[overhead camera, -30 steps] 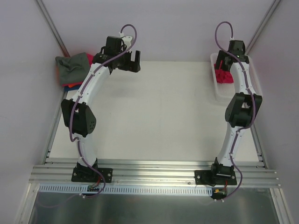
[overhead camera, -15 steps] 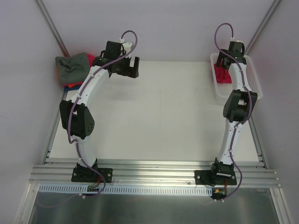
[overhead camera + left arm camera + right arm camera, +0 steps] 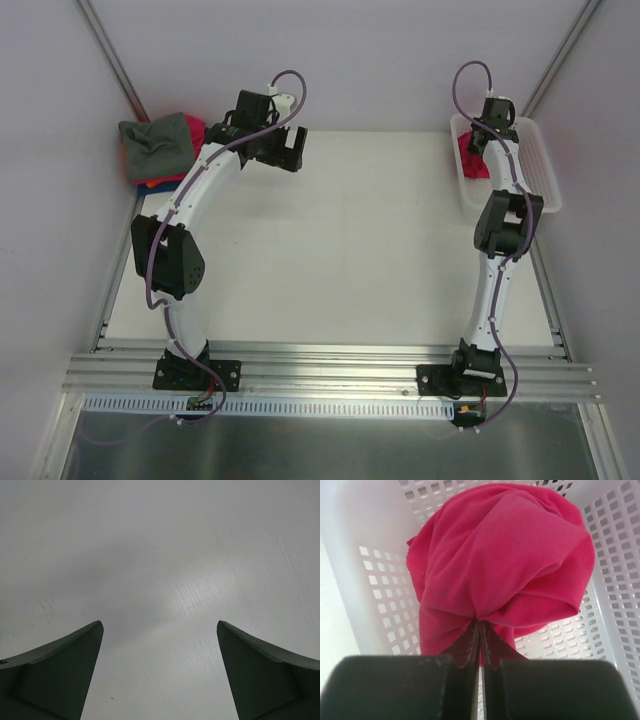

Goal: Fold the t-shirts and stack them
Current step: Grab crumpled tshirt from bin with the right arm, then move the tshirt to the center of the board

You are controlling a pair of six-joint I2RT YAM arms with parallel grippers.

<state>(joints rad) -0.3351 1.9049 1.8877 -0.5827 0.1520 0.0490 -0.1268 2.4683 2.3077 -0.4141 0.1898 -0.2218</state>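
A crumpled crimson t-shirt (image 3: 505, 555) lies bunched in the white lattice basket (image 3: 615, 580) at the far right of the table. My right gripper (image 3: 480, 622) is shut on a fold at its lower edge, and from above this gripper (image 3: 481, 140) reaches down into the basket (image 3: 541, 182) over the t-shirt (image 3: 468, 160). A grey-green t-shirt (image 3: 155, 145) tops a pile at the far left, with red cloth (image 3: 195, 128) and a blue edge (image 3: 150, 184) under it. My left gripper (image 3: 159, 623) is open and empty above the bare table; from above it (image 3: 290, 150) hangs right of that pile.
The white tabletop (image 3: 340, 250) spreads between the two arms. Metal frame posts (image 3: 110, 60) run along both back corners. An aluminium rail (image 3: 330, 365) at the near edge carries both arm bases.
My right gripper has gone deeper into the basket and shut on the crimson t-shirt. The left arm has drifted slightly toward the near edge, still open.
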